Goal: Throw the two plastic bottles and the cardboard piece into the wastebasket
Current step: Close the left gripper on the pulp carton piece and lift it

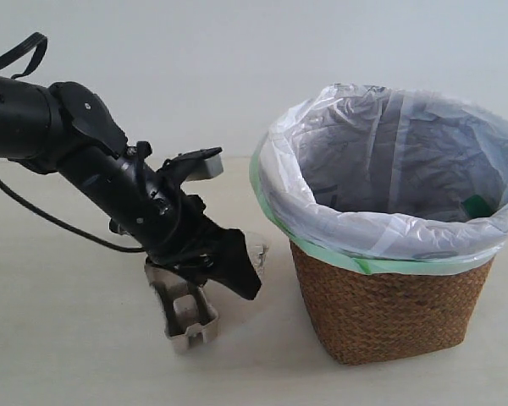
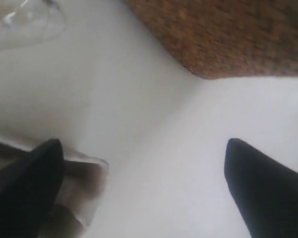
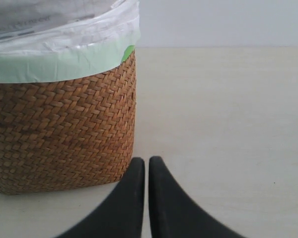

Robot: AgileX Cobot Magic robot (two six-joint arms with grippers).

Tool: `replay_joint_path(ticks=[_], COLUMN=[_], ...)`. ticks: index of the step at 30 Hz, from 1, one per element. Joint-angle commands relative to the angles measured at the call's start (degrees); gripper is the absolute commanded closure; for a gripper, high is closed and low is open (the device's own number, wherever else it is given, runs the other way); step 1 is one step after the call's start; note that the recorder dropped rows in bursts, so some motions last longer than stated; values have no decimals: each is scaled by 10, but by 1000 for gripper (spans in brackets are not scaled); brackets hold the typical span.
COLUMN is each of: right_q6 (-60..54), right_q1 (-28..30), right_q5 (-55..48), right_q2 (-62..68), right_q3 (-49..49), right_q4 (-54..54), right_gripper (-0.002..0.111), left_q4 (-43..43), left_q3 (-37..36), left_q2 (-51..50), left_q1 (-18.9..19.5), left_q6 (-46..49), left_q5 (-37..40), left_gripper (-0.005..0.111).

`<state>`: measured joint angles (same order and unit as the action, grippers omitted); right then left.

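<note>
Grey-beige pulp marks the cardboard piece (image 1: 186,315), which sits on the counter (image 1: 68,355) near the wastebasket (image 1: 389,313), under the down-angled left arm. The left tool (image 2: 144,143) is spread wide. In its wrist view 1 finger (image 2: 25,188) overlaps the tray's edge and the other hangs over bare counter, so the piece does not appear to sit between them. The right tool (image 3: 146,161) has its tips pressed together on nothing, well above the counter beside the basket's woven wall. A clear plastic shape (image 1: 258,248) lies just beyond the left tool. It is probably 1 of the 2 bottles, though too blurred to say which. A green patch (image 1: 474,205) inside the liner may belong to the other.

The step in hand looks like the pickup of the cardboard. Next, the left tool likely needs to shift until a tray wall sits between its fingers, then close, lift clear of the rim and release over the bag.
</note>
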<state>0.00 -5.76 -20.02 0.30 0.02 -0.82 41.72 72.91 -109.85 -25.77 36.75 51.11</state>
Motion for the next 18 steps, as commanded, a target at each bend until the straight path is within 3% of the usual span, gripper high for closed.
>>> replay_joint_path(ticks=[1,9,18], right_q6=[0,0,0], right_q1=[-1,-1,-1], right_q5=[4,4,4], right_q2=[-3,-3,-3], right_q3=[0,0,0], right_q4=[1,1,1], right_gripper=[108,108,108], left_q4=[-25,-54,-150], left_q3=[0,0,0], left_q2=[3,3,3], left_q1=[-1,-1,0], left_q6=[-234,-317,-481], left_q5=[11,54,86], left_gripper=[26,26,26])
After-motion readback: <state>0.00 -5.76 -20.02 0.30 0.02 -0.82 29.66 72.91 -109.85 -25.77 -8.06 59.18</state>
